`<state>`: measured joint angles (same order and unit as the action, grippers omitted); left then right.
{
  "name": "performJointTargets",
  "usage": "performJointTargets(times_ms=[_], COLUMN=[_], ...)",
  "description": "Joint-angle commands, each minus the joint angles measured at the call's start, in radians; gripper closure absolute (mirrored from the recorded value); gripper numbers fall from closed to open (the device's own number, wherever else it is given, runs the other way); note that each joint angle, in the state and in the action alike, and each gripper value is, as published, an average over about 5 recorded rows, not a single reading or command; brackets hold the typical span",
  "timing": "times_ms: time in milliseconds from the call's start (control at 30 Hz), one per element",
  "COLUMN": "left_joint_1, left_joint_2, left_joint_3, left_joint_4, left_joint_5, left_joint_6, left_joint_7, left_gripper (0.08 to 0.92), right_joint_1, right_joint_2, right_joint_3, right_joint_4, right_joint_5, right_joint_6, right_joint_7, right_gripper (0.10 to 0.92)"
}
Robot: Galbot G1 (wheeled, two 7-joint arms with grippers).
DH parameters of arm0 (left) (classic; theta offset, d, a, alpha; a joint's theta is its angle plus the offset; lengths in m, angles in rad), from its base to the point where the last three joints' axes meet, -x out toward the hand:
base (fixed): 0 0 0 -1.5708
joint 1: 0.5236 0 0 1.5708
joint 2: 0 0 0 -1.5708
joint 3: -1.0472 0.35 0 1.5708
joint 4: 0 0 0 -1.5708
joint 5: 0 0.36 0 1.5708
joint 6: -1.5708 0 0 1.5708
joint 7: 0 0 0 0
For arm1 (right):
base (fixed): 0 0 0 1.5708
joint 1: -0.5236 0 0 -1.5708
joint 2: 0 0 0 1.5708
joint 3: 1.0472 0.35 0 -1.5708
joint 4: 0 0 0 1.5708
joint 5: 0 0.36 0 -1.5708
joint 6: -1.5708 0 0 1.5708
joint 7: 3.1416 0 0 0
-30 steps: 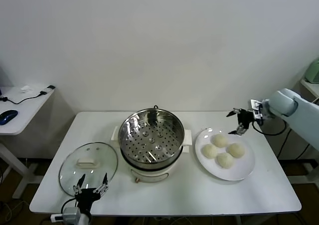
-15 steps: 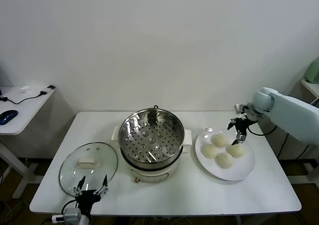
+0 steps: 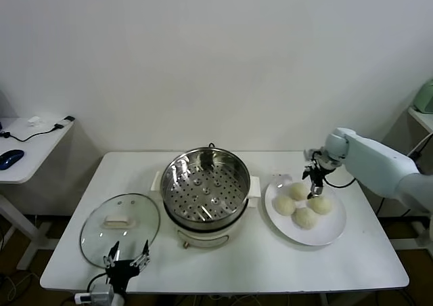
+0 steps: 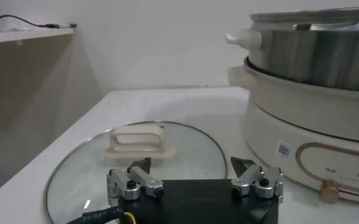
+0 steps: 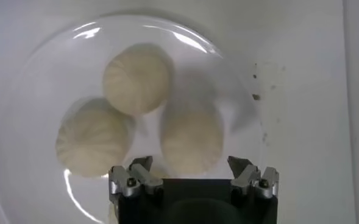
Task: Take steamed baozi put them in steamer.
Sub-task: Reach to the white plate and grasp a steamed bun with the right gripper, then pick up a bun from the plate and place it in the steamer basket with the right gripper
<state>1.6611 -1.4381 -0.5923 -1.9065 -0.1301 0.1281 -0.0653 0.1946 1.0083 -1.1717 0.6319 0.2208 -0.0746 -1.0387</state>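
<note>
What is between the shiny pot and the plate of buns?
Only bare white table lies between the steamer and the plate, in the head view.

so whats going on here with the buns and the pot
The right hand hangs open just above the four baozi on the white plate, lined up to pick one. None is held, and the steamer holds no buns. Its glass lid lies on the table beside it. The left hand waits open at the lid's near edge.

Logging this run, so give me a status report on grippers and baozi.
Right gripper open above the plate. Left gripper open, parked by glass lid. Four baozi on plate; steamer empty. Nothing blocking.
</note>
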Motion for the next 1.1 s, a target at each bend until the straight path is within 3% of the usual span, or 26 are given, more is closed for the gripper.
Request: performJointTargets(times_ms=[33, 267, 467, 767, 1100], left_joint_1=[0.001, 0.001, 0.002, 0.004, 0.007], left_joint_2=[-0.002, -0.004, -0.004, -0.005, -0.001], left_joint_3=[0.004, 0.007, 0.008, 0.02, 0.025], left_joint_4=[0.003, -0.001, -0.002, -0.008, -0.03], left_joint_5=[0.003, 0.007, 0.009, 0.023, 0.03], left_joint_6=[0.001, 0.002, 0.002, -0.003, -0.001], left_joint_7=[0.001, 0.001, 0.0, 0.0, 0.001], left_gripper=[0.177, 0.177, 0.177, 0.177, 0.177], right_joint_1=[-0.037, -0.033, 0.02, 0.472, 0.841], right_joint_2=[0.056, 0.053, 0.004, -0.085, 0.085], right_joint_3=[0.042, 0.055, 0.022, -0.284, -0.46], right_joint_4=[-0.087, -0.095, -0.002, 0.304, 0.753], right_joint_5=[-0.027, -0.025, 0.007, 0.162, 0.266], right_joint_6=[0.004, 0.013, 0.021, 0.108, 0.278], right_joint_7=[0.017, -0.005, -0.027, -0.074, -0.038], right_gripper=[0.211, 0.356, 0.383, 0.389, 0.389])
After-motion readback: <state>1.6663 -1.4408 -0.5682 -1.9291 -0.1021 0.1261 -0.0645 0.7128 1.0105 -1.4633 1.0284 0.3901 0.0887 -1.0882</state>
